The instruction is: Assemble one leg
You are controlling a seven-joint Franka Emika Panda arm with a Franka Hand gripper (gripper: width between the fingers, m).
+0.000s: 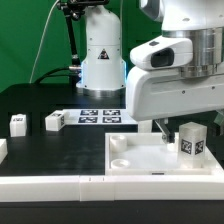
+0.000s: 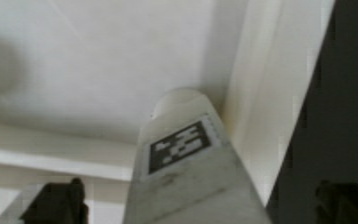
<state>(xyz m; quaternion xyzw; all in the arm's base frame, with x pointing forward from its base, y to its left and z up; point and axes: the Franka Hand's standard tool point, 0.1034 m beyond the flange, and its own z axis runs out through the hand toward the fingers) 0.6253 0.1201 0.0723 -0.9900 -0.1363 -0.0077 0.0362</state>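
A leg (image 1: 190,142), a chunky white block with a black-and-white tag, stands upright in the tray-like part (image 1: 130,160) near its rim on the exterior view's right. My gripper (image 1: 176,130) hangs just over it. In the wrist view the leg (image 2: 197,150) runs up between my two dark fingertips (image 2: 55,202), with a gap showing on each side. The gripper (image 2: 199,205) is open around the leg and does not touch it. The tray's raised rim (image 2: 274,80) runs right beside the leg.
Two more small white legs (image 1: 17,122) (image 1: 55,120) lie on the black table at the exterior view's left. The marker board (image 1: 100,115) lies in front of the robot base (image 1: 100,55). A long white rail (image 1: 60,186) runs along the front edge.
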